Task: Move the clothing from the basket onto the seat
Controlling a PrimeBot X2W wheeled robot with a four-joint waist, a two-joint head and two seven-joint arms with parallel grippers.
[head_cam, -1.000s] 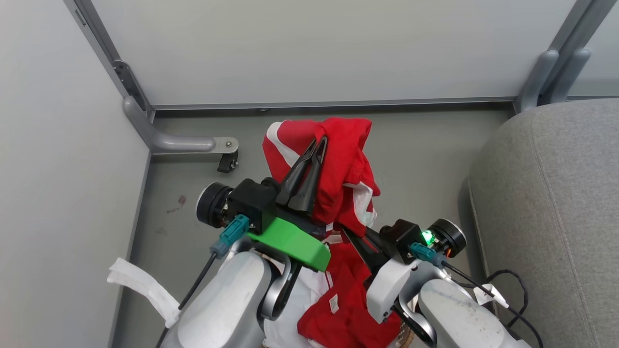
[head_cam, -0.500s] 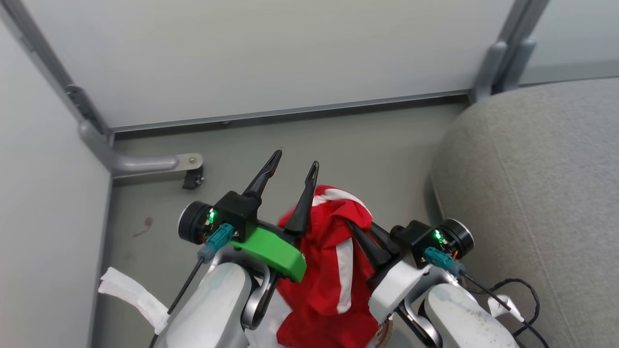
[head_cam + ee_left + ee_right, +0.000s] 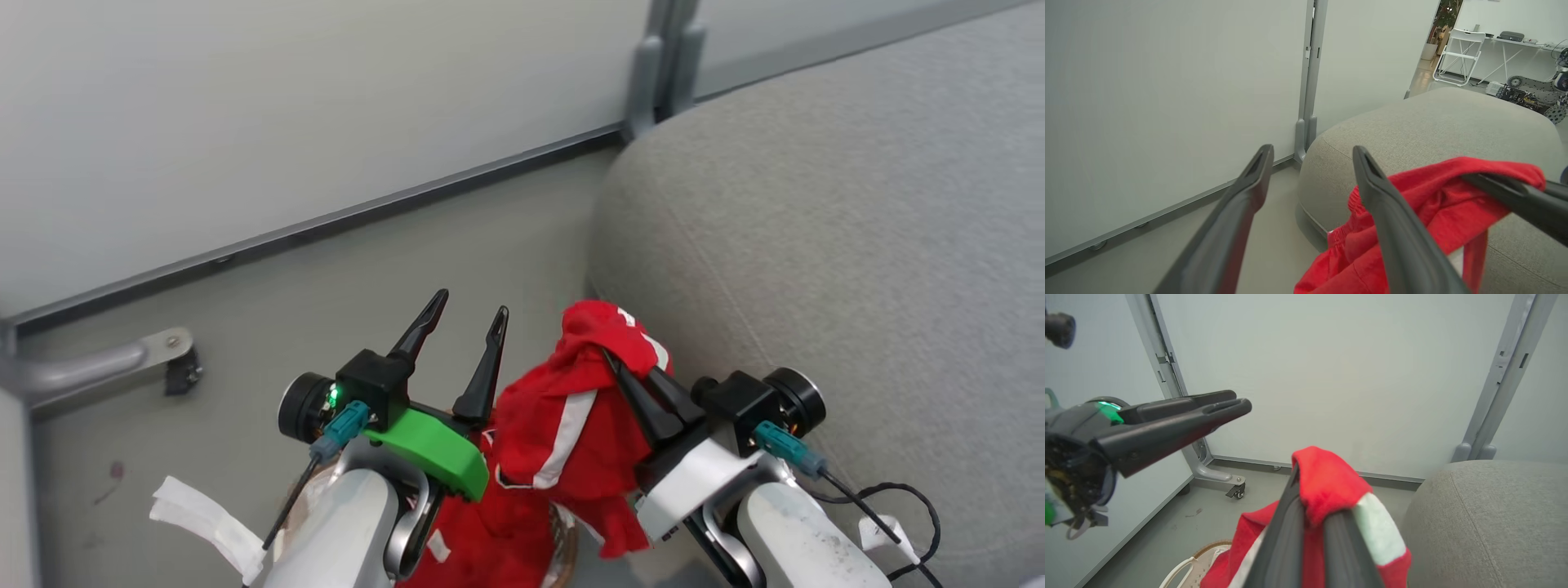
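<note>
R gripper is clenched on the clothing: soft red garment w/ broad white stripe, bunched up. One fold drapes over the R tips, the rest hangs below the jaws. L gripper is released, jaws wide, nothing between them. The clothing is just right of its right finger; touching or not, can't tell.

More red cloth w/ a small white tag lies lower, under both wrists, over the basket. Same garment or a 2nd one, can't tell. The basket has a brown woven rim, white handle and white lining, and sits below and behind the jaws.

Seat: big grey woven cushion w/ rounded corner and stitched seam, right of and beyond the R jaws. The clothing is held up near its corner, not lying on top.

Floor: smooth grey, a few marks, ahead of the L jaws. Past both tips are pale wall panels w/ a grey metal post. A grey foot w/ caster is left of the L jaws.

A white strip is by the L forearm, a black cable by the R forearm. Far past the seat stand a white chair and a table.
</note>
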